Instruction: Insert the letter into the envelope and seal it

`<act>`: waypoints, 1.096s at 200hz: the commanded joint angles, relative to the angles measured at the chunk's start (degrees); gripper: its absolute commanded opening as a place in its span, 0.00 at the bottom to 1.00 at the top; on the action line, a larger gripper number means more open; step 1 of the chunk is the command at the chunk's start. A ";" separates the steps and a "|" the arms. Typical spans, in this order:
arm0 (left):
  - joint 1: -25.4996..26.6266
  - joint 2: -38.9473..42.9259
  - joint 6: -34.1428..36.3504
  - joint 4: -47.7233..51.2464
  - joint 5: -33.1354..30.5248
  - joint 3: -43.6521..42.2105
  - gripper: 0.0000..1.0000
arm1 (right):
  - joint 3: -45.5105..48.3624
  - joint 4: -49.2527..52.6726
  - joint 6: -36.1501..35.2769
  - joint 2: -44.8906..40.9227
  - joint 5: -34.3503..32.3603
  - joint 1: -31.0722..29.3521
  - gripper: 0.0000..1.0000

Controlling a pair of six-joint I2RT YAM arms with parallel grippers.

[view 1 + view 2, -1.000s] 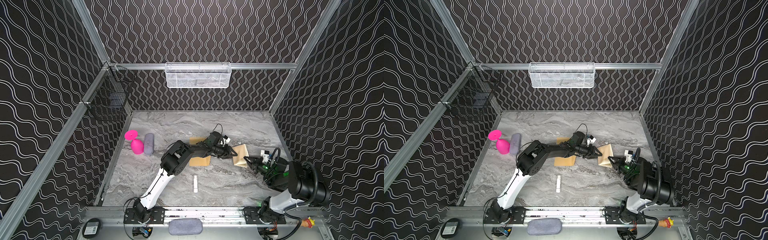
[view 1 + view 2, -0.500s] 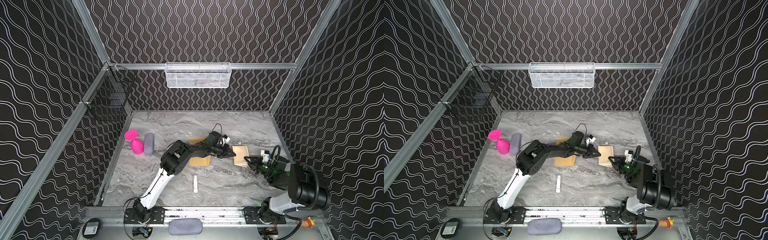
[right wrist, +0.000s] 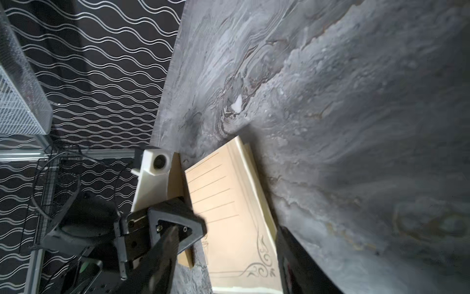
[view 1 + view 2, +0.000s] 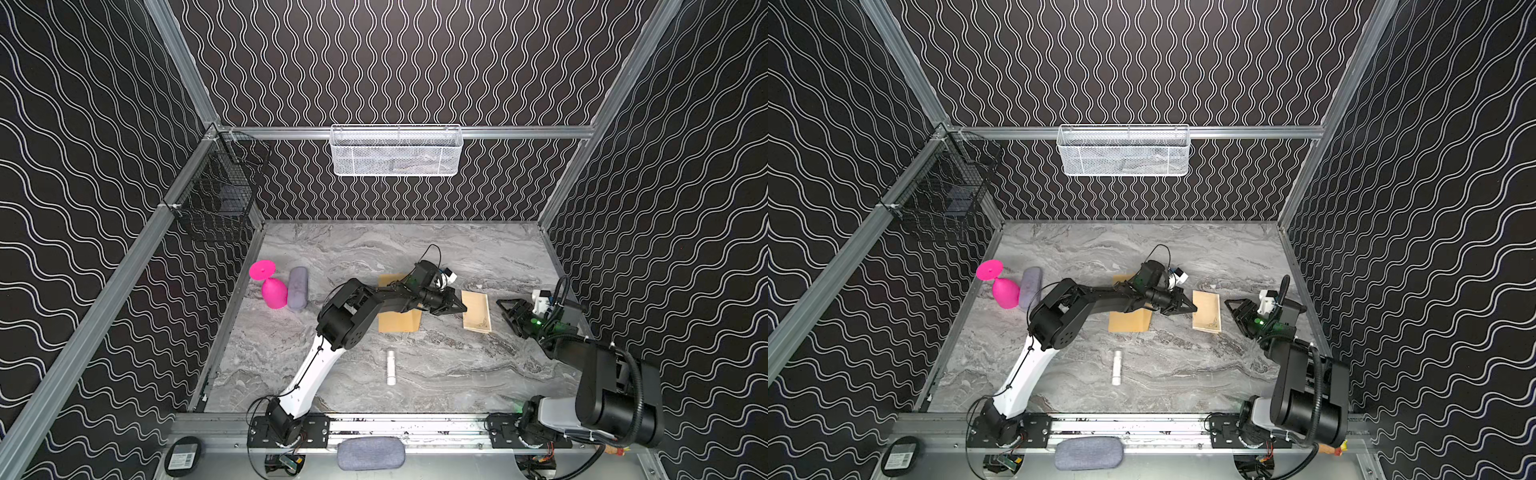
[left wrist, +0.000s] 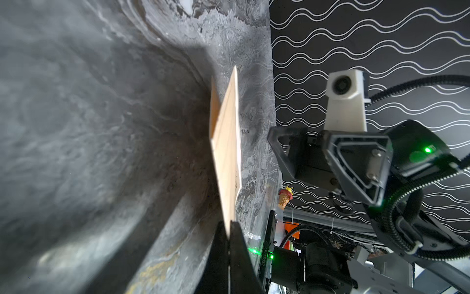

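The letter (image 4: 476,311) (image 4: 1206,311), a folded pale tan sheet with a dark flourish at its corner, lies low on the marble table right of centre. My left gripper (image 4: 462,308) (image 4: 1192,308) is shut on its left edge; the left wrist view has the jaws pinched on the letter (image 5: 227,142). The brown envelope (image 4: 400,323) (image 4: 1128,323) lies flat just left of it, partly hidden under the left arm. My right gripper (image 4: 506,313) (image 4: 1234,314) stands open a little right of the letter, apart from it. The right wrist view looks over the letter (image 3: 229,219) between its spread fingers.
A white tube (image 4: 390,366) lies nearer the front. A pink goblet (image 4: 272,286) and a grey case (image 4: 298,286) sit at the left wall. A white mesh basket (image 4: 397,151) hangs on the back wall and a black wire basket (image 4: 220,199) on the left wall.
My right gripper let go of the letter, opened and drew back to the right. The left gripper shut on the letter's left edge. The letter dropped from tilted to nearly flat.
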State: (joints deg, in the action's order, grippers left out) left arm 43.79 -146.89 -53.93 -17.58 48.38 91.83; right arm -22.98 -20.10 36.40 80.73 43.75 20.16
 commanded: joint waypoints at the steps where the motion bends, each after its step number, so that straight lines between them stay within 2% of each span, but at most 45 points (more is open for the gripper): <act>1: -0.11 0.64 3.34 2.01 0.18 0.94 0.00 | -1.74 -0.97 -0.20 3.82 -1.84 -1.19 0.64; 37: -0.06 0.44 4.62 3.95 -0.07 2.08 0.03 | -3.40 -4.75 1.27 9.87 -2.70 -6.04 0.61; 72: -0.02 -0.57 4.21 4.06 0.08 3.40 0.08 | -3.84 -7.68 2.07 14.54 -1.62 -7.25 0.56; 106: 0.24 -1.42 4.39 4.76 0.14 5.42 0.14 | -3.25 -9.62 3.25 15.25 -0.86 -8.28 0.53; 132: 0.42 -1.47 4.87 5.62 0.09 6.16 0.14 | -2.79 -9.45 3.49 14.64 -0.51 -8.74 0.53; 156: 0.33 -0.11 5.34 5.63 0.07 5.06 0.08 | -2.84 -6.57 2.29 12.05 -0.26 -8.37 0.52; 167: 0.20 0.79 5.44 5.67 0.42 4.56 0.00 | -3.16 -4.57 1.64 9.78 0.44 -7.66 0.53; 203: -0.83 6.61 5.11 4.43 2.55 1.01 0.00 | -3.78 4.18 -1.14 -1.60 4.29 -4.18 0.59; 219: -1.63 10.24 4.51 3.25 4.29 -0.88 0.00 | -0.90 -1.21 3.21 -5.82 11.03 -1.83 0.63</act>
State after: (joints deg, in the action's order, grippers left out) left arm 43.16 -140.86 -49.52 -10.63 49.58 92.84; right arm -26.20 -20.16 36.91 79.57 46.44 15.99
